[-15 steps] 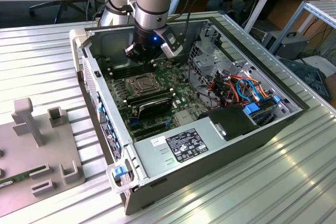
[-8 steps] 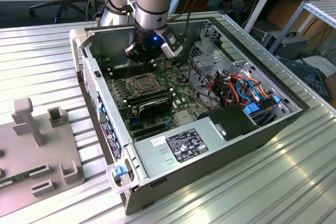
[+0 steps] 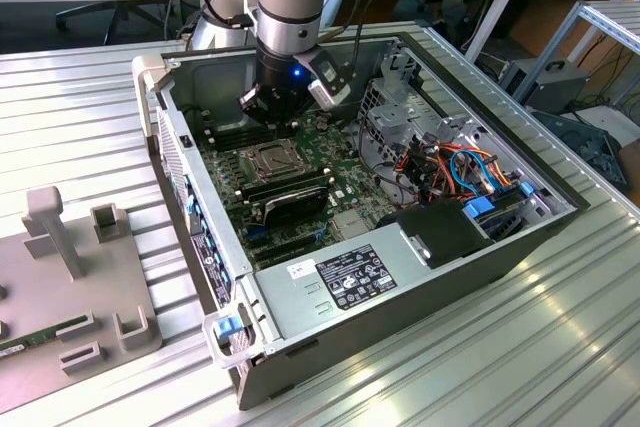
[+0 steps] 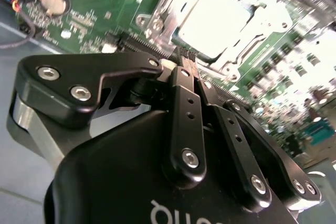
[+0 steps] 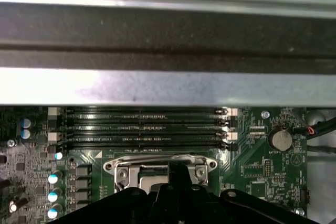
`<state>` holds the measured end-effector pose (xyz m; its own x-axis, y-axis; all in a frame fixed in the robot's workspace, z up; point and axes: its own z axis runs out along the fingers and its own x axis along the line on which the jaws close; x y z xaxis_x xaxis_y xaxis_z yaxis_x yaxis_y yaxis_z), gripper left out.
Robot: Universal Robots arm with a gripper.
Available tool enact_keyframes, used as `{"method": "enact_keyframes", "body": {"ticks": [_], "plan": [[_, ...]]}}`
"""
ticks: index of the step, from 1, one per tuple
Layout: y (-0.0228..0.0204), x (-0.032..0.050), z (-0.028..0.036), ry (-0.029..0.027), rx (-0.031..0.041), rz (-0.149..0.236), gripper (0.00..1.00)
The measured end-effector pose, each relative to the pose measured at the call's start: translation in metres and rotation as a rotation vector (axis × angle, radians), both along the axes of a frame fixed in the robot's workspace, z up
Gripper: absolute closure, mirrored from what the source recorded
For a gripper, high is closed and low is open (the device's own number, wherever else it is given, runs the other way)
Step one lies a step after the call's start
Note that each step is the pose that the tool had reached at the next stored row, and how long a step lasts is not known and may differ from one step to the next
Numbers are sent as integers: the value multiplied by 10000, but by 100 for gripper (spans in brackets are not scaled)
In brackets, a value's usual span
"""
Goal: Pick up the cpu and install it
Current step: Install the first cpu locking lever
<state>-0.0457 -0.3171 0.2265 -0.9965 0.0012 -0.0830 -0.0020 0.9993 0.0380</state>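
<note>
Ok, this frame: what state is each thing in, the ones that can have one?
gripper: fingers shut together, nothing visible between them, above the socket.
cpu: lying flat in the socket.
socket frame: hinged plate down, chip top exposed.
computer case: lying on its side, side panel off.
memory slots: latches at one end visible; no sticks are seated.

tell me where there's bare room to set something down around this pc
Free: the ribbed metal table on the exterior view's right of the computer case, and the strip between case and grey fixture plate. Crowded: inside the case, where the tool hangs over the socket.
</note>
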Motion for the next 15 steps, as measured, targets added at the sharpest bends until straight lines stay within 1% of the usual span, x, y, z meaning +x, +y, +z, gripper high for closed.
{"method": "enact_keyframes", "body": {"ticks": [1,2,3,7,10,11,13,15], "plan": [[0,0,-2,14,-112,0,89],[0,0,-3,25,-179,0,89],[0,-1,-5,30,-231,0,89],[-1,-7,-6,31,-235,-1,89],[-2,-47,-16,31,-241,0,89],[-3,-58,-19,32,-257,0,89],[-18,-59,-22,31,-262,1,89],[-42,-60,-22,31,-264,0,89]]}}
